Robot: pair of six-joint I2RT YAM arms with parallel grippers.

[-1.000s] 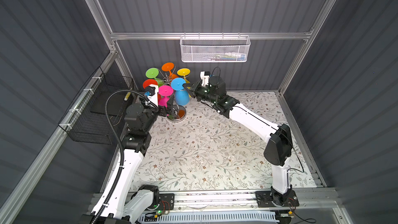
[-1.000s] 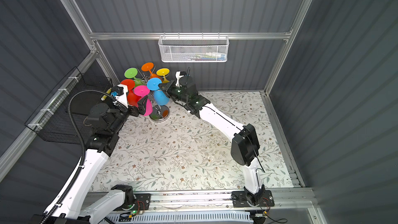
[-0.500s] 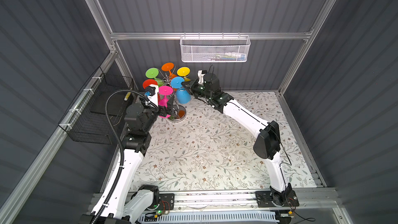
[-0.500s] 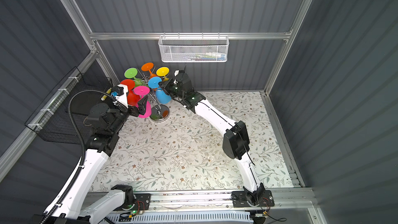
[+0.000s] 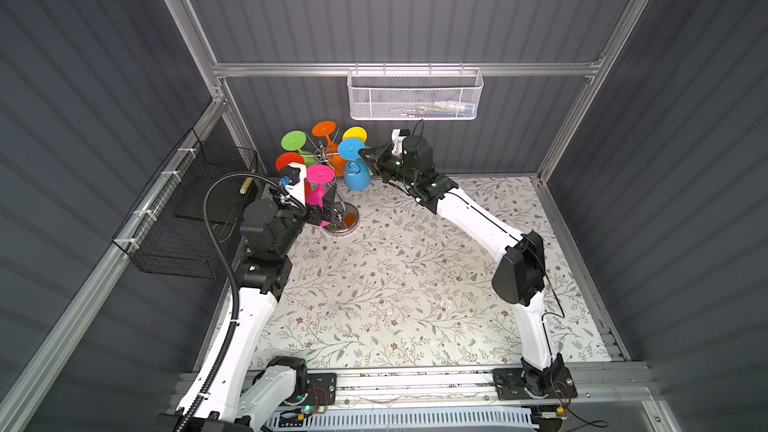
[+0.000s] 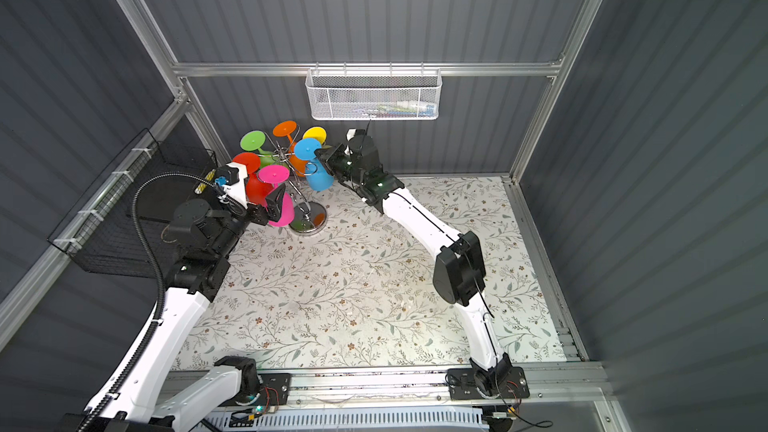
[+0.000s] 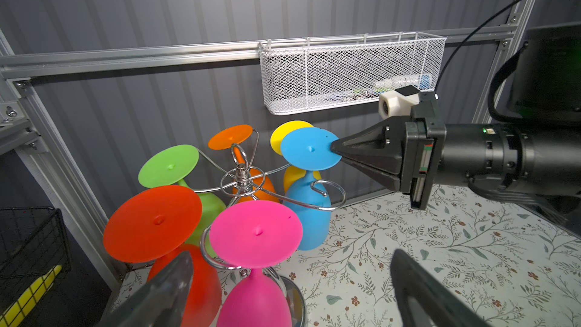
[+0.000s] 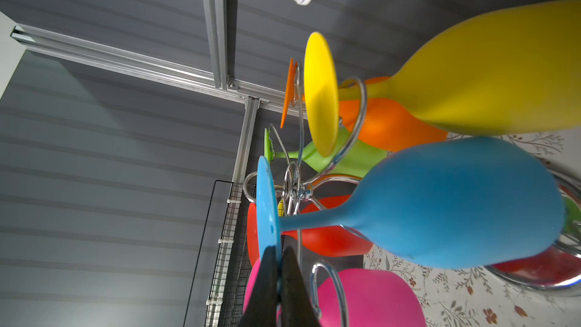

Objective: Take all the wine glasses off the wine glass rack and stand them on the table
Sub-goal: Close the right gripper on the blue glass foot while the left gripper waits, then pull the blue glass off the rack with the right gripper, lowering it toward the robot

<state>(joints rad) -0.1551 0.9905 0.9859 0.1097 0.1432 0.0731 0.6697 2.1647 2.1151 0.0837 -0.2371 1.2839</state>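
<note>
Jaws of the right gripper (image 7: pixel 334 150) pinch the foot of the blue wine glass (image 7: pixel 309 215), on the wine glass rack (image 7: pixel 240 177) at the tabletop's far left corner; left gripper (image 7: pixel 292 254) gapes wide. Next, I reckon: slide the stem off its wire curl.

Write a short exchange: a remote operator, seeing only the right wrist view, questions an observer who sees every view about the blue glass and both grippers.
Operator: My right gripper pinches the foot disc of the matte blue wine glass. Is it free?
Observer: No. In the left wrist view a curled arm of the chrome wire rack loops round its neck, below the foot.
Operator: Where is the left gripper?
Observer: Open, high by the rack, fingers either side of the matte pink wine glass's bowl.
</note>
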